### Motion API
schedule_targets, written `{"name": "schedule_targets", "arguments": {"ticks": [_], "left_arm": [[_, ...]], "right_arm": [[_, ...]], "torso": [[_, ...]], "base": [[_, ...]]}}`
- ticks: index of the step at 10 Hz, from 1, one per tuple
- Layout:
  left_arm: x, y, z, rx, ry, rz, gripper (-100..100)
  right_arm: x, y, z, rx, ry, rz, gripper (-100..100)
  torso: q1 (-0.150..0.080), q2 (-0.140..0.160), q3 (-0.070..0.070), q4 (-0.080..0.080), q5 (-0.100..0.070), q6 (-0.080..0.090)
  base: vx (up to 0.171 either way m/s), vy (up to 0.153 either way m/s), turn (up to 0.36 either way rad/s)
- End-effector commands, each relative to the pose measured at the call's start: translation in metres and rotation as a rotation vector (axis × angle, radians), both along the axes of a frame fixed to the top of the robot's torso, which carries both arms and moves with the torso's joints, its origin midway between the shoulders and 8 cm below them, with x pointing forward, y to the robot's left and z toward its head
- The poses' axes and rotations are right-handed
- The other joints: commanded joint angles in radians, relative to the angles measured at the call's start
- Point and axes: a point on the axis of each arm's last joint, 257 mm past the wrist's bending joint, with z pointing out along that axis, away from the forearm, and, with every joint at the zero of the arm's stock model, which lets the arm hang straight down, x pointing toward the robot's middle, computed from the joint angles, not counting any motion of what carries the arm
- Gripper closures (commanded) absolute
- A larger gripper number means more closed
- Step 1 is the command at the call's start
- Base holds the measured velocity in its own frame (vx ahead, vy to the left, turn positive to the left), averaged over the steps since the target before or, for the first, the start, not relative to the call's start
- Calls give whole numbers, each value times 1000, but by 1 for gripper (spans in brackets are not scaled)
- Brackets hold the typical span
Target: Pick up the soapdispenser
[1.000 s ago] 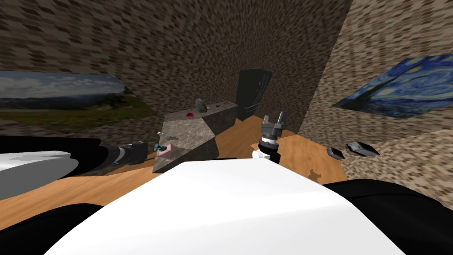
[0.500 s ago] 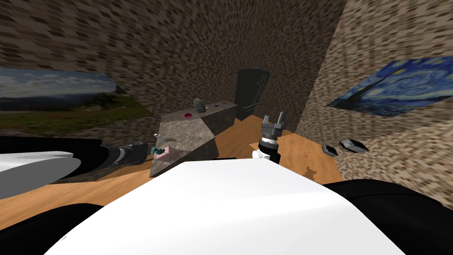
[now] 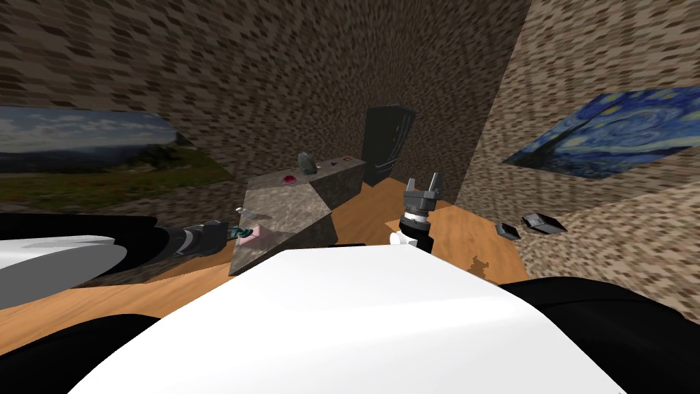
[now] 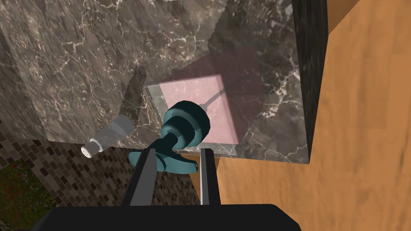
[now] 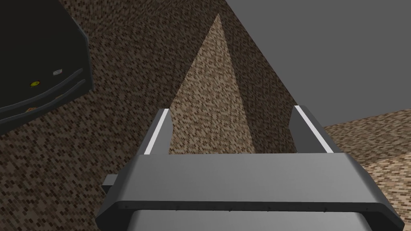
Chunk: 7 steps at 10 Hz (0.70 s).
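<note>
Dark marble counter (image 4: 80,60) with pink soap dispenser (image 4: 192,116) and small white-capped shaker (image 4: 108,137) near its corner

From where I stand, the left hand (image 4: 178,151) is a dark, flat box carrying two thin blade fingers (image 4: 206,176), light grey with darker faces. Its arm (image 3: 164,241) is black, with a grey banded wrist (image 3: 188,239). The right hand (image 5: 232,109) has a grey, bevelled box and blades edged in a pale strip. Behind it come a ribbed black-and-silver collar (image 3: 414,220), a black forearm (image 3: 426,241) and a white joint piece (image 3: 398,238).
</note>
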Motion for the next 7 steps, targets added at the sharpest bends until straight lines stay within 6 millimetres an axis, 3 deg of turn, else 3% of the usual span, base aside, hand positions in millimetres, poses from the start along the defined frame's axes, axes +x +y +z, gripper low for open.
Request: {"name": "schedule_targets", "arguments": {"ticks": [1, 2, 3, 4, 6, 7], "left_arm": [[0, 0, 0, 0, 0, 0, 100], [0, 0, 0, 0, 0, 0, 100], [0, 0, 0, 0, -1, 0, 0], [2, -10, 8, -3, 6, -12, 100], [2, -11, 9, -3, 3, -16, 100], [2, -12, 10, -3, 4, -15, 0]], "right_arm": [[0, 0, 0, 0, 0, 0, 0], [0, 0, 0, 0, 0, 0, 0], [0, 0, 0, 0, 0, 0, 0], [0, 0, 0, 0, 0, 0, 0], [0, 0, 0, 0, 0, 0, 0], [0, 0, 0, 0, 0, 0, 0]], "torso": [[0, 0, 0, 0, 0, 0], [0, 0, 0, 0, 0, 0], [0, 0, 0, 0, 0, 0], [0, 0, 0, 0, 0, 0], [1, 1, 1, 0, 0, -1], [1, 1, 0, 0, 0, 0]], "base": [[0, 0, 0], [0, 0, 0], [0, 0, 0], [-7, 27, 98], [-7, 24, 57], [0, 0, 0]]}}
